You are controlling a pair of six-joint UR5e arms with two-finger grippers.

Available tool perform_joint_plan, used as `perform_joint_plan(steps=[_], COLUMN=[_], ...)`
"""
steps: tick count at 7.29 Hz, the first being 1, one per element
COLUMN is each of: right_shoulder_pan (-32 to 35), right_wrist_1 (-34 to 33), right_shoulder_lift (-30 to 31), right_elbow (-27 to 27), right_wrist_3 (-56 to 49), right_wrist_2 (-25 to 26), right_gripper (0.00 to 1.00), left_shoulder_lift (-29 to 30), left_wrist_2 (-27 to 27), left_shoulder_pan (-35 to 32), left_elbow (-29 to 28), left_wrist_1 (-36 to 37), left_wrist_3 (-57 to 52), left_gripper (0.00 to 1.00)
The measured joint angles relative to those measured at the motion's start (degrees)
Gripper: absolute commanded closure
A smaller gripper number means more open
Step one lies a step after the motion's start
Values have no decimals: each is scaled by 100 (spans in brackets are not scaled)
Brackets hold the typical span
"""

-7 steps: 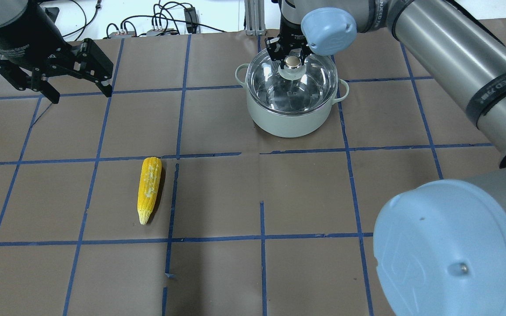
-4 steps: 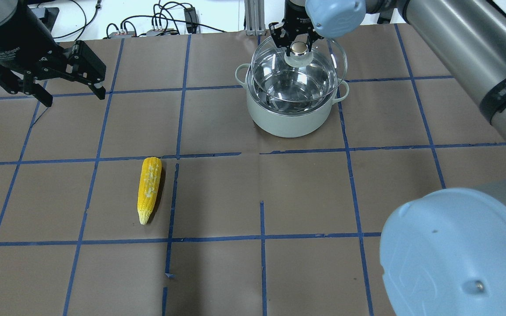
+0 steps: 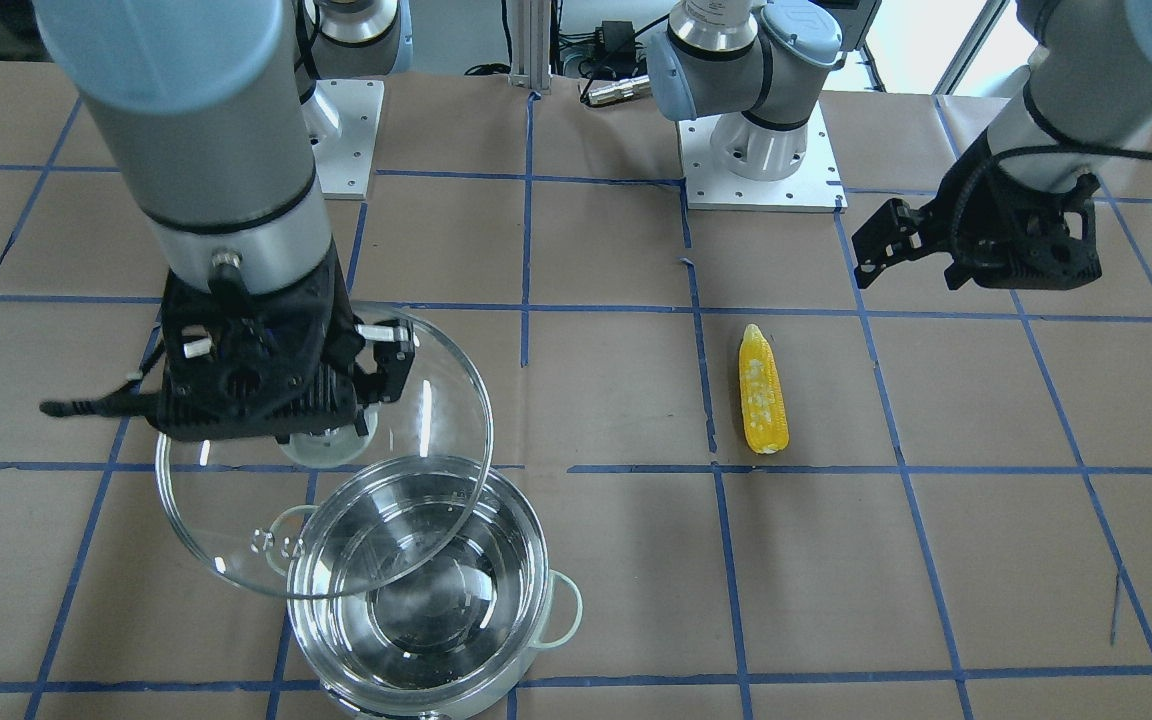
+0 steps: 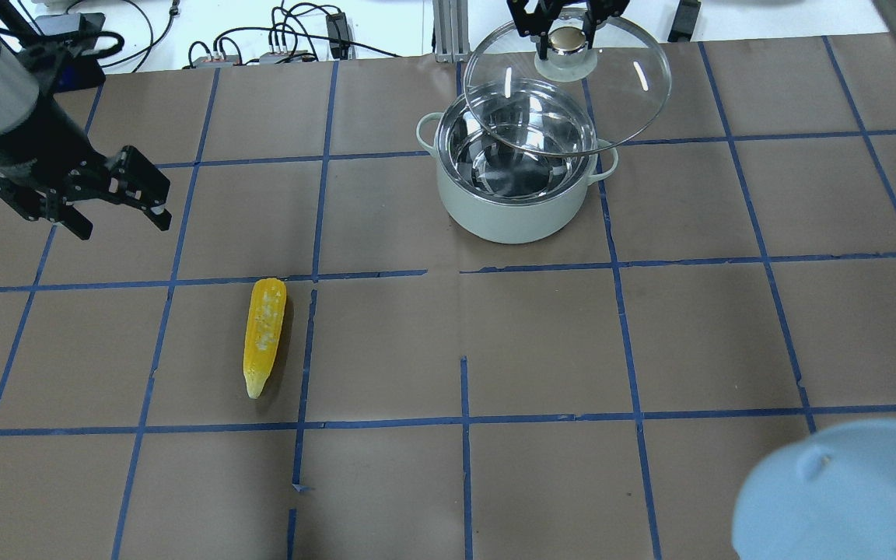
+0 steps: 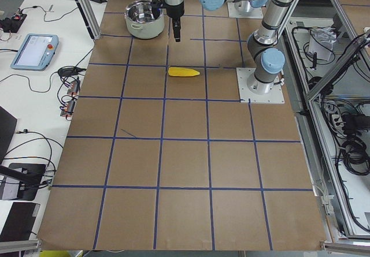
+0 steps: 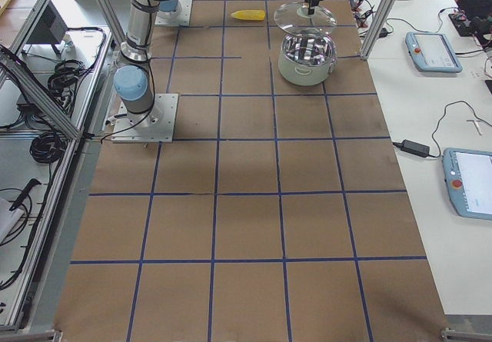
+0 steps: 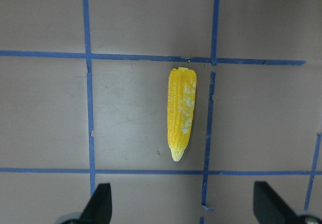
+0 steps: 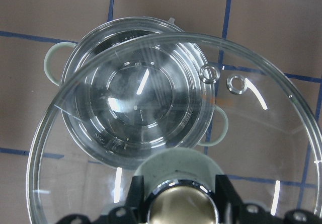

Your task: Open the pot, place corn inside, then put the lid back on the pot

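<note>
Yellow corn (image 4: 264,334): flat on the tabletop (image 4: 541,350), well apart from the pot (image 4: 510,214), tip pointing toward the robot.
Left gripper (image 4: 121,225): nearer arm, fingers spread and empty, high over the tabletop; wrist view frames the cob midway between them, long axis square to their line.
Right gripper (image 4: 567,35): clamped on the knob of the glass lid (image 4: 619,89), held clear above the open pot.

Glossy steel pot (image 3: 456,640), clear glass lid (image 4: 572,101), matt, probably paper table cover (image 4: 541,342)
</note>
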State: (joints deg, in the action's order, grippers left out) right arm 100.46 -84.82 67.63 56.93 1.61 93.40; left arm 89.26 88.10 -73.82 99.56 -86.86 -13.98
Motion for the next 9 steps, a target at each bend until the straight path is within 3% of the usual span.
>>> perform_joint_plan(steps=[3,6,7,9], right_shoulder_pan=[-97,-249,-333,-388], right_wrist_1=[557,876,879,738], right_shoulder_lift=[885,1107,1165,1438], right_elbow=[84,292,458,934], right_wrist_3=[8,-26,-72,-136], right_wrist_2=[-92,-411,-491,-540], right_gripper=[66,68,68,67], left_shoulder_lift=[271,1279,1673,1974], left_wrist_2=[-48,-92,-75,-19], left_shoulder_pan=[-48,-688,-771,-825], left_elbow=[1814,2371,2459,2522], left_wrist_1=[2192,4077,4717,5205], left_wrist_3=[-89,336,232,188], left_gripper=[0,0,13,55])
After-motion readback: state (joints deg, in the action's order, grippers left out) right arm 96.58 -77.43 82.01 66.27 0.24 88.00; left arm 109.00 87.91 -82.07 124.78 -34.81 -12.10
